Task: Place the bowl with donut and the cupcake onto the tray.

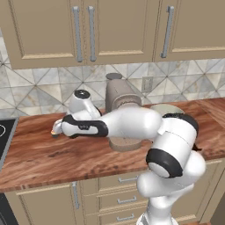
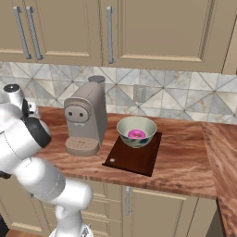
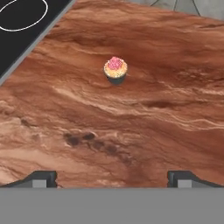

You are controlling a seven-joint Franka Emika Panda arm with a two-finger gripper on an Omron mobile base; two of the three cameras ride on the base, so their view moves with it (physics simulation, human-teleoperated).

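Fingers [image 3: 41, 178] sit closest to the hand camera, spread as wide as they go with nothing between them, hovering over the wood-grain tabletop [image 3: 131, 131]. Well ahead of them the cupcake [image 3: 116, 69] stands upright on bare tabletop, pink frosting and red dot pointing up, dark base down. It's round, so no real long axis. A black cooktop [image 3: 22, 30] corner is off beyond it.

From the right base view, the bowl [image 2: 136, 131] sits upright, mouth up, on the tray [image 2: 134, 157], with the donut [image 2: 135, 134] lying flat inside. The tray's long side runs roughly away from the tabletop's front edge, just beside the coffee machine [image 2: 85, 118].
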